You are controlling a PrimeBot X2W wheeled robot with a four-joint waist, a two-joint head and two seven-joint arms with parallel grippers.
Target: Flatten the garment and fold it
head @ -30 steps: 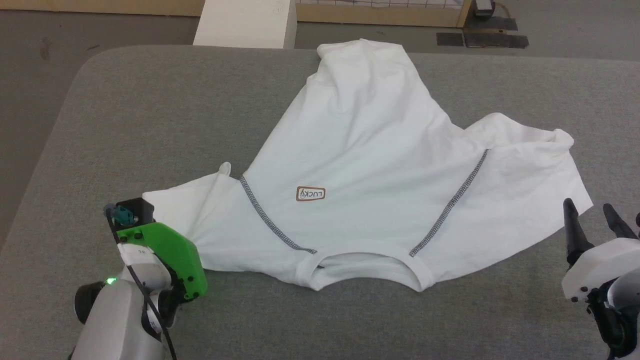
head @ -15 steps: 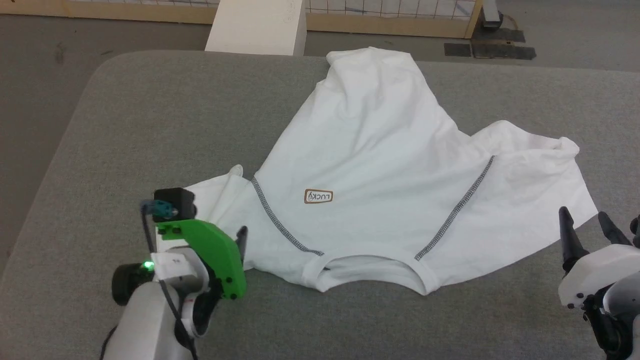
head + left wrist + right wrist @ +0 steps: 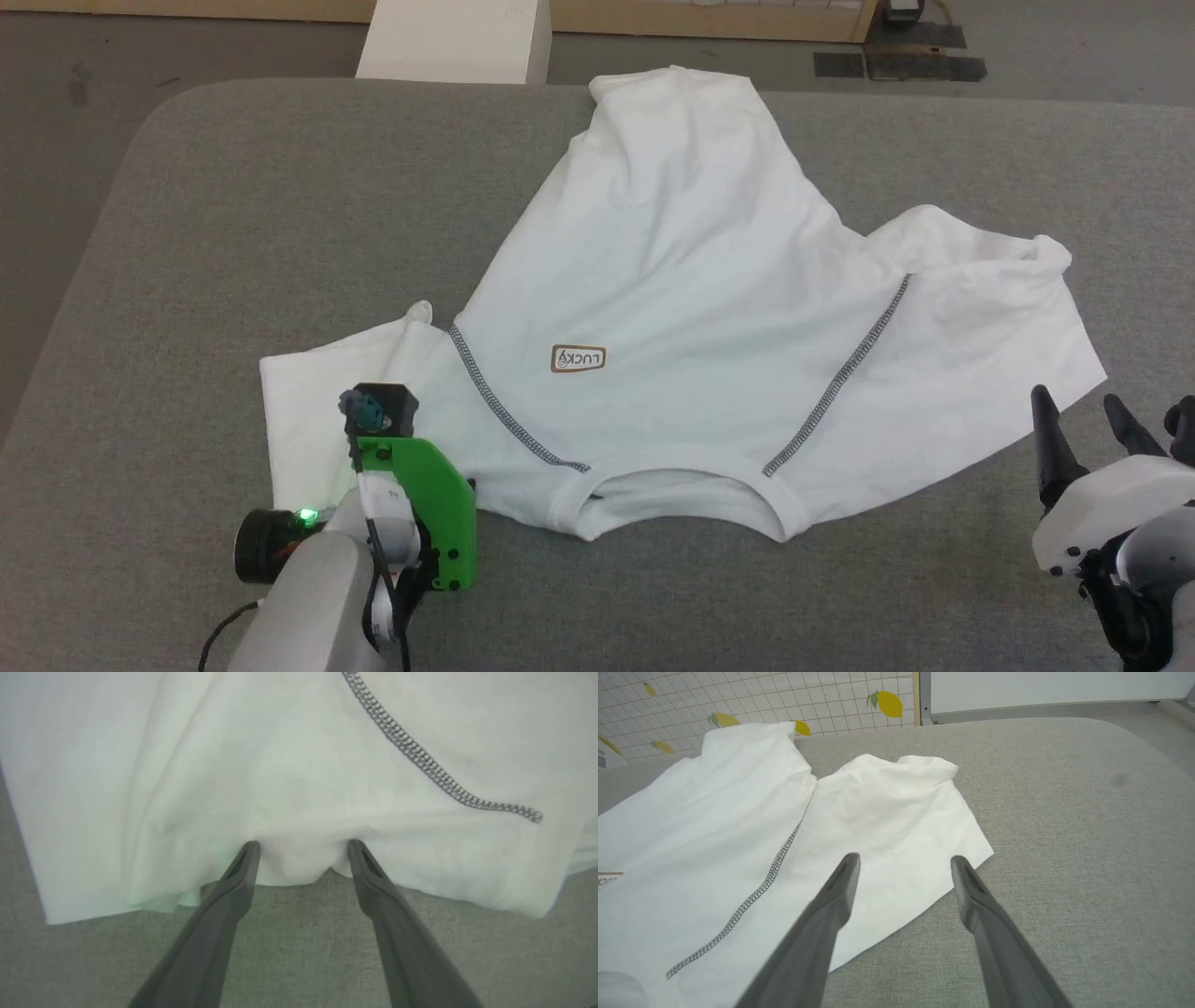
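Step in hand, as judged: the near edge of the garment [image 3: 672,308] is to be taken by the left gripper [image 3: 302,847] so that the bunched sleeve can be drawn flat.

Left gripper: fingers spread wide, not closed; both tips are set against the folded hem; a small bulge of cloth [image 3: 296,865] lies between them; nothing is pinched yet.

Garment: spread ahead of the left fingertips on the grey table [image 3: 280,205]; the zigzag seam [image 3: 420,756] runs ahead and to the right of the tips; loose pleats lie ahead and to the left.

To be done well: the tips should be kept low on the table so that every layer of the hem is caught; closing should be delayed until the bulge sits well between the fingers; the pull should then be made low and outward, away from the seam; lifting high is likely to drag the body askew.

Right gripper [image 3: 906,861]: fingers parted, empty; the other sleeve's edge lies under and ahead of its tips; contact cannot be told.
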